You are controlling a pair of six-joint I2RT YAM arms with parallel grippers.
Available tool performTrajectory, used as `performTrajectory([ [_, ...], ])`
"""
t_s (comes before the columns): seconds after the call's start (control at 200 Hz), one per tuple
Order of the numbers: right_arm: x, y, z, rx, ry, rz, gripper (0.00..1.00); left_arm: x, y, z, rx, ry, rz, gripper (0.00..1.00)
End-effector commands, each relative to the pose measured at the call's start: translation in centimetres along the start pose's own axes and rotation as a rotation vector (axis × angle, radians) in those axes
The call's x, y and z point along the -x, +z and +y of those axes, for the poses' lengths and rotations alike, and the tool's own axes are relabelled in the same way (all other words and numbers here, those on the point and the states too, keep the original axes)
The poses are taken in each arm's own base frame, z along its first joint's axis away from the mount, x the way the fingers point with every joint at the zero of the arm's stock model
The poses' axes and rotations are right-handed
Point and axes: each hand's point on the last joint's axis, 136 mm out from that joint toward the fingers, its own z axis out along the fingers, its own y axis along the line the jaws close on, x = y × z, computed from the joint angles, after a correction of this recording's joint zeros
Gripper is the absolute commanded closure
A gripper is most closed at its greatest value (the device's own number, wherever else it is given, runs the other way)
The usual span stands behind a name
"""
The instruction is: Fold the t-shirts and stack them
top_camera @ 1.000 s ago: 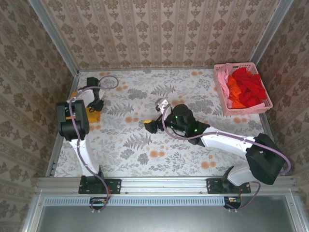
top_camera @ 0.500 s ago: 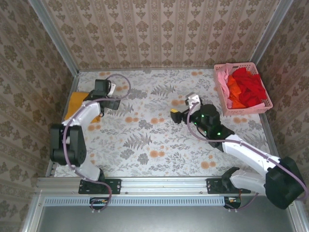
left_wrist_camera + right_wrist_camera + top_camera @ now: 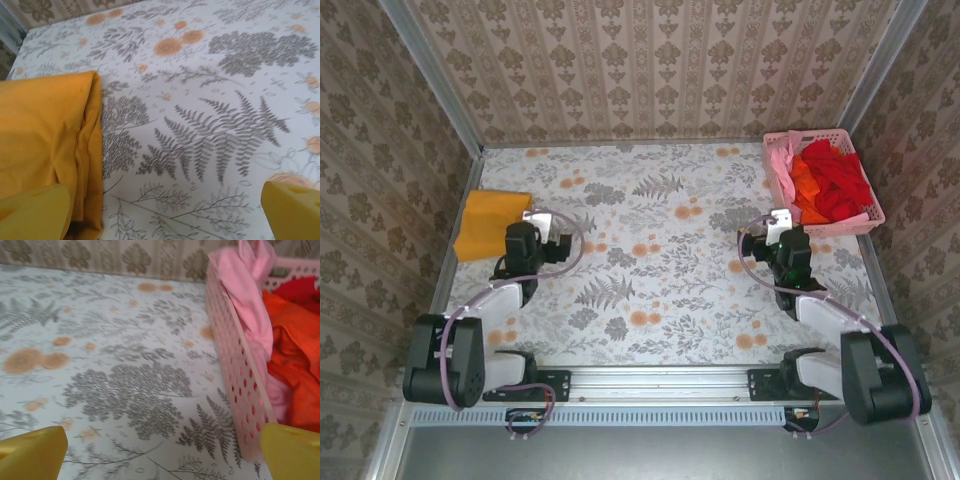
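Fern-printed desk (image 3: 650,290), wallpapered walls (image 3: 650,70); your folded orange-yellow t-shirt (image 3: 490,222) lies far left; tangled red, orange, pink t-shirts (image 3: 835,185) fill the far-right basket (image 3: 815,134), edges hidden; left end effector (image 3: 165,212) and right end effector (image 3: 165,452) gape apart.

The table (image 3: 650,290) has a pale covering printed with grey ferns and orange blossoms, and takes up the middle of the overhead view. A folded orange-yellow t-shirt (image 3: 485,222) lies flat at the left of the frame, close to the table's side edge. A pink lattice basket (image 3: 810,133) stands at upper right, in the far corner.
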Motion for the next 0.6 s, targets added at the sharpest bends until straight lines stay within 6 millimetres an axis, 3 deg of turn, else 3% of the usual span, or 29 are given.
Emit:
performTrajectory([
  [0.0,1.7,0.9,0.0,0.034,0.071,-0.116,0.0,1.9,0.5,1.8,0.034,-0.045,-0.15,0.0],
  [0.1,0.9,2.4,0.2,0.045,0.068,-0.093,0.0,2.4,1.2,3.0,0.068,-0.053,-0.172,0.0],
  [0.275,-0.6,4.2,0.3,0.048,0.072,-0.058,0.0,0.4,3.7,3.8,0.043,-0.106,-0.149,0.0],
  [0.4,-0.8,4.9,-0.7,0.027,0.116,-0.005,0.0,0.1,3.7,3.7,0.035,-0.114,-0.117,0.0],
  [0.595,-0.8,4.9,-0.8,0.026,0.117,-0.011,0.0,0.1,3.7,3.6,0.048,-0.103,-0.121,0.0],
])
